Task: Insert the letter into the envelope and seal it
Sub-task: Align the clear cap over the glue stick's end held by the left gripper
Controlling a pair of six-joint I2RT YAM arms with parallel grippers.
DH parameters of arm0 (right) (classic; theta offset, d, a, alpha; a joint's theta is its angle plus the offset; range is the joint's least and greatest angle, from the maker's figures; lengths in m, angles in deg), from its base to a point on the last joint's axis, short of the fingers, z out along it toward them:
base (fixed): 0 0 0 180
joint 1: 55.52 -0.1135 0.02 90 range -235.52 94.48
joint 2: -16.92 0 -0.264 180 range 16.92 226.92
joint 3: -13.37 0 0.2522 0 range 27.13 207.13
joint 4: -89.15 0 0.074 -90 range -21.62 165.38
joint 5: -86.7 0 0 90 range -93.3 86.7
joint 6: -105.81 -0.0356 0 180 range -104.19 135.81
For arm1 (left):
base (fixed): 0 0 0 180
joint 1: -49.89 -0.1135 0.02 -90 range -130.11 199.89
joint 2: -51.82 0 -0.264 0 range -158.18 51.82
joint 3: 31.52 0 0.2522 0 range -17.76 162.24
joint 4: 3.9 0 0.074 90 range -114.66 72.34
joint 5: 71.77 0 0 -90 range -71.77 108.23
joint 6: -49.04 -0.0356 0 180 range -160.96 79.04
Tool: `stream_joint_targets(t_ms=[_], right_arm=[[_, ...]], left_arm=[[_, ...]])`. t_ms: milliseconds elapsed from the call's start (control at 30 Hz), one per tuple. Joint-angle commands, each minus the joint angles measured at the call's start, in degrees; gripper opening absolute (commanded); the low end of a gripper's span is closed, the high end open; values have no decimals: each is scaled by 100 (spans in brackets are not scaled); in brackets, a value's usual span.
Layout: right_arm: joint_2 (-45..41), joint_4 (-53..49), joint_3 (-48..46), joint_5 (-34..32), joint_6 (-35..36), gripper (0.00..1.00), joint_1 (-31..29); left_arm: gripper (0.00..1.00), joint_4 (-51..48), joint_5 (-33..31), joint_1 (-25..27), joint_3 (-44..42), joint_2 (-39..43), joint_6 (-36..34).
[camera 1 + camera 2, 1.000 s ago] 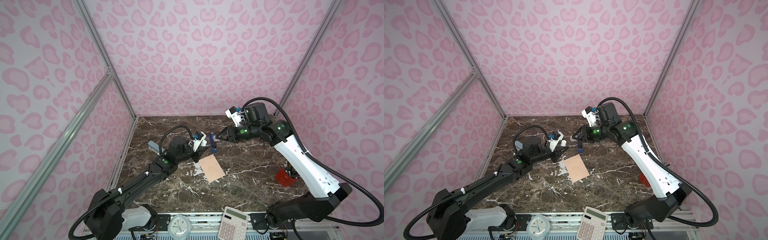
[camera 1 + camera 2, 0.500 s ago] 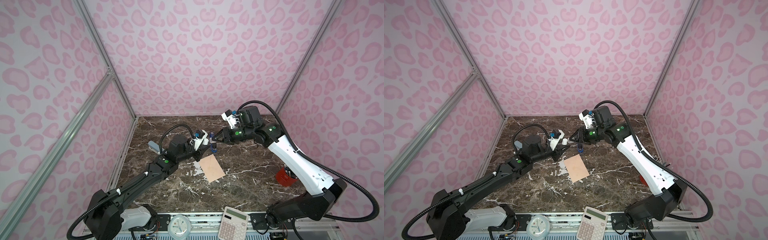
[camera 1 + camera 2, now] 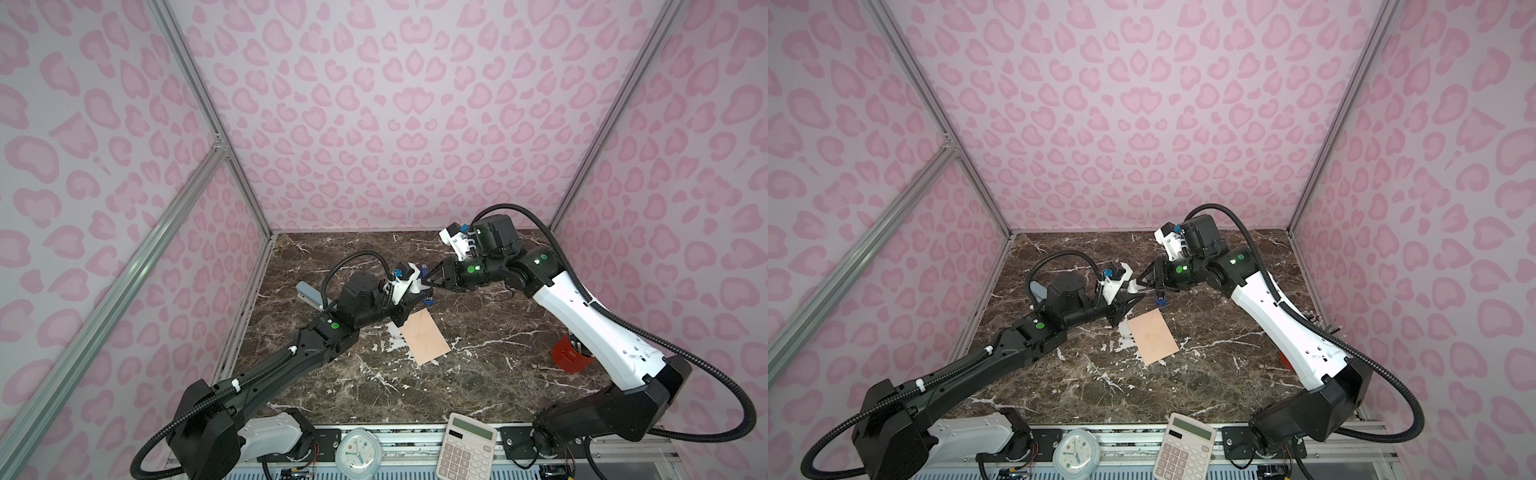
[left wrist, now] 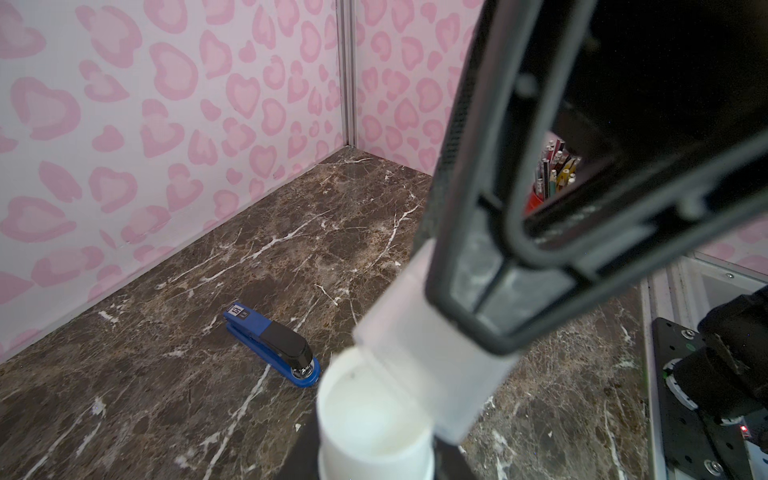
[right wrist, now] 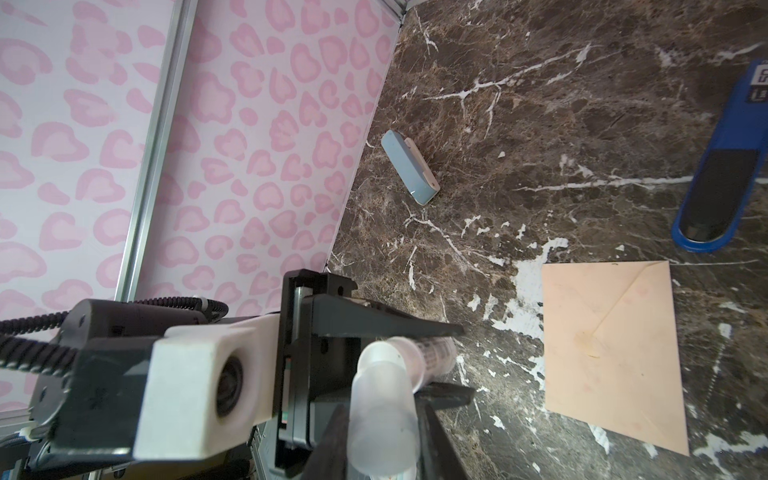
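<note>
Both arms are meeting up over the table [image 3: 478, 374]. The left claw [image 5: 453, 359] is clamping a glue stick [image 5: 434, 353], and the right claw [image 3: 1144, 282] is pinching its cap [image 5: 382, 395]. The envelope [image 3: 426, 343] is lying flat just beside them, flap folded down.

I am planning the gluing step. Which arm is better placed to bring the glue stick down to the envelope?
Probably left. The left gripper holds the glue stick by its body, close by the envelope; the right gripper grips only the cap.
</note>
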Motion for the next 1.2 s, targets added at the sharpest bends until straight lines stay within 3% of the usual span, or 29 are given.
stream_joint_targets(t_ms=[0, 1167], right_arm=[[25, 141, -25, -30, -54, 28, -25], [388, -244, 630, -182, 23, 24, -241]], left_arm=[[4, 265, -90, 56, 43, 47, 15], [4, 192, -208, 253, 120, 41, -206]])
